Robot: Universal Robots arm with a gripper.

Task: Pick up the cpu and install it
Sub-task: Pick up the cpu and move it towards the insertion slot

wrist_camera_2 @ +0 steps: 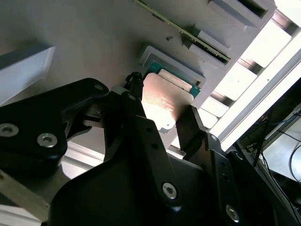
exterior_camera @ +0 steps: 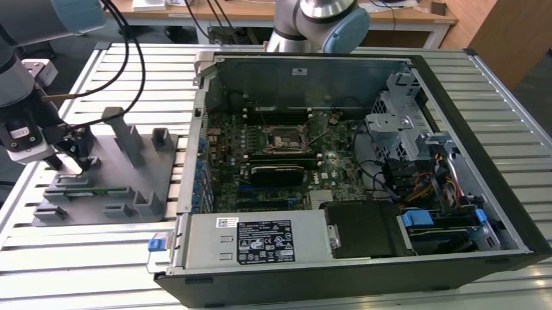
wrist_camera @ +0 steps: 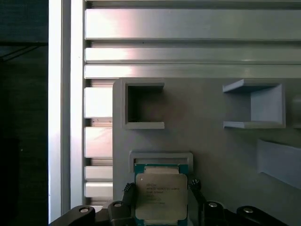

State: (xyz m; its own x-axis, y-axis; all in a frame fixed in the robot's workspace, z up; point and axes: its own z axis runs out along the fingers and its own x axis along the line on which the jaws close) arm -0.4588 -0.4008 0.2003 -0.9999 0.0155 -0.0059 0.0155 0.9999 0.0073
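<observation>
In the first wrist view, the chip (wrist_camera: 161, 200) was seen lying silver side up in a shallow walled pocket at the edge of the grey tray (wrist_camera: 211, 141). The claw (wrist_camera: 161, 188) was set over it, and its black fingers (wrist_camera: 128, 190) were placed against two opposite edges of the chip. No gap could be made out on either side, so the claw was judged to be clamped on the chip.

In the exterior view, the claw (exterior_camera: 76, 165) was found low over the tray (exterior_camera: 108, 169), with the open computer case (exterior_camera: 362, 271) just beside the tray on the slatted desk (exterior_camera: 86, 271). The square socket (exterior_camera: 282, 140) on the board inside the case was seen bare. The task was therefore judged to be at its start: the chip had been gripped at most, while the carrying and the fitting were left undone.

Whether the chip had been raised off the pocket floor could not be told. Part of the chip was covered by the claw's body, and the socket's latch could not be made out.
</observation>
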